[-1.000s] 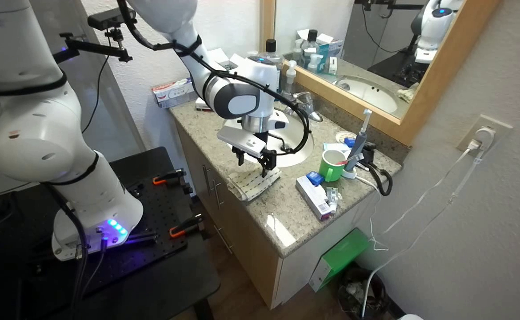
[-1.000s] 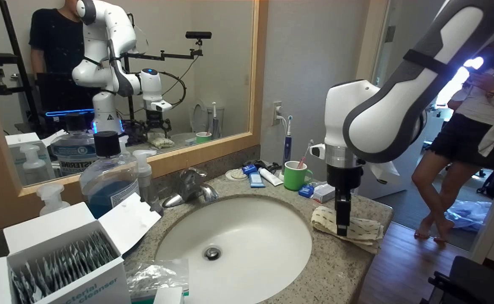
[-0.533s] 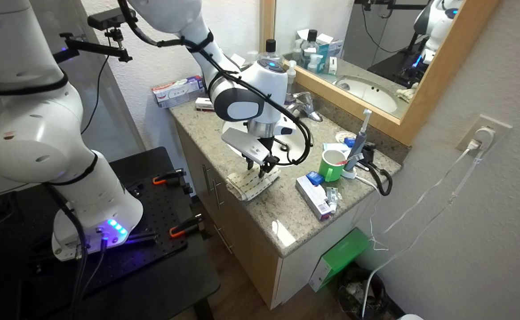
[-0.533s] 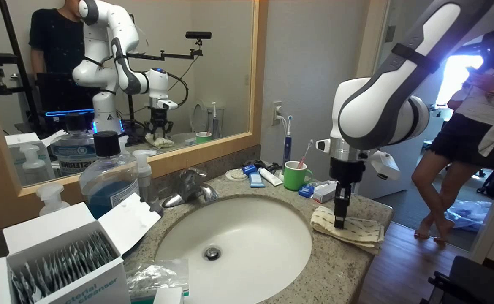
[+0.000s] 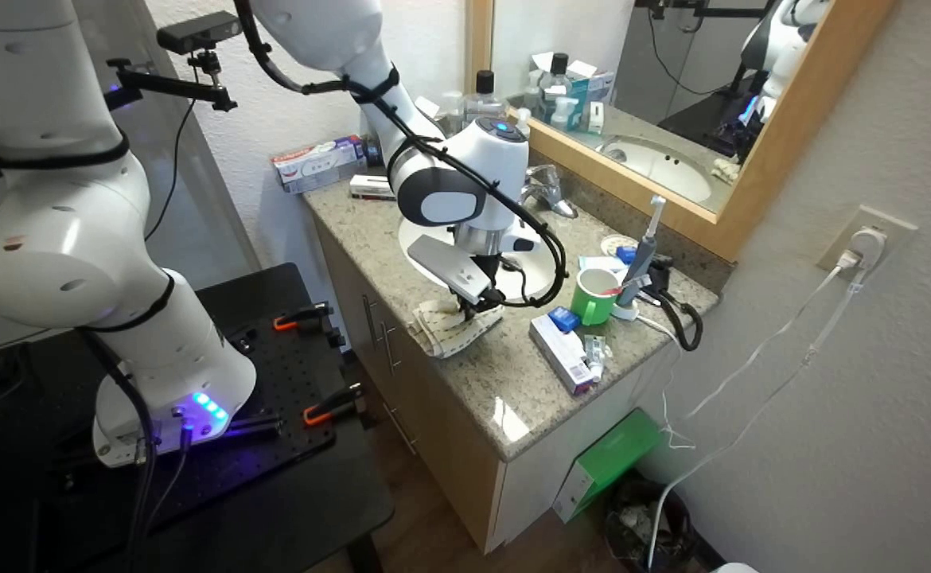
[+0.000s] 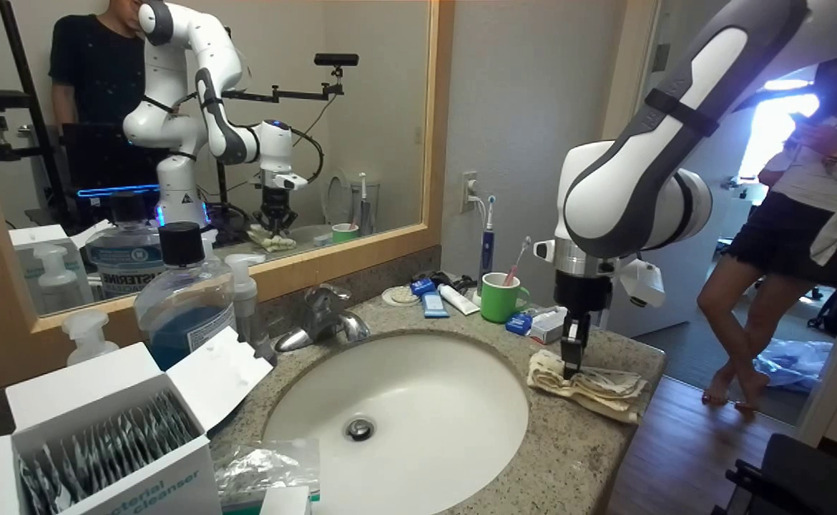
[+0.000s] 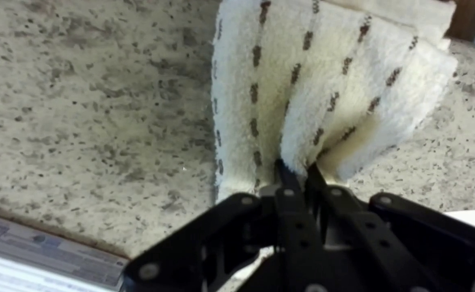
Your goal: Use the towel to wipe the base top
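Nearest in the wrist view, your claw [image 7: 296,170] is clenched on a raised fold of the towel [image 7: 322,81], cloth bunched between its nearly meeting tips. The towel lies folded on the speckled bench [image 7: 99,113], one end reaching the front edge. Expect it to handle light, limp and fuzzy: the nap should give you good bite and nothing in it looks breakable, but loose layers may slip apart if the pinch takes only the top one. Your hold looks roughly mid-cloth, a sensible place; if it slides, bite deeper through several layers, then press down lightly so the cloth lies flat as you wipe. Just past the towel comes the sink [image 6: 426,386], where a loose corner could dip in. A slim carton [image 5: 559,352] lies near on another side, easy to nudge. Farther off, the green mug [image 6: 497,304] stands beside an electric toothbrush [image 6: 487,250].
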